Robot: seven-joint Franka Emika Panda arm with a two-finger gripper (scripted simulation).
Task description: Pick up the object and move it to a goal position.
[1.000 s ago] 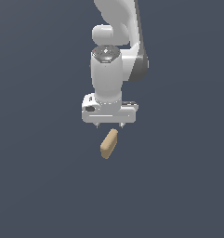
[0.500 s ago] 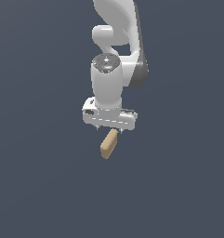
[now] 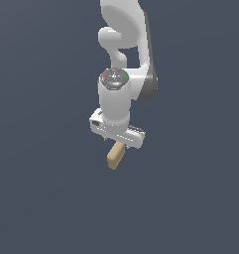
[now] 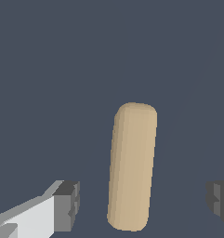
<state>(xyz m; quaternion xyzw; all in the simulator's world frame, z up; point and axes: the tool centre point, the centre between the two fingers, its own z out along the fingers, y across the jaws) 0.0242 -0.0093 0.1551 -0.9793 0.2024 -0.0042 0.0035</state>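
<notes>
Since the earlier pictures the arm (image 3: pixel 126 59) has come lower and its white hand has turned, so the gripper (image 3: pixel 117 140) now sits right over the upper end of the block (image 3: pixel 115 155), where before there was a clear gap between them. The block itself lies where it did, on the plain dark grey floor (image 3: pixel 46 198), near the middle of the scene and directly below the arm's upright column in the exterior view. It is a tan, matte piece with rounded ends, lying slanted in the exterior view, its far end hidden under the hand.

In the wrist view the block (image 4: pixel 132 165) lies between the two dark finger pads (image 4: pixel 67 205), with open floor on each side of it. The jaws stand spread wide, well apart from the block's sides, and neither pad touches it. The gripper (image 4: pixel 143 202) is released and holds nothing. The block is much narrower than the gap between the fingers
</notes>
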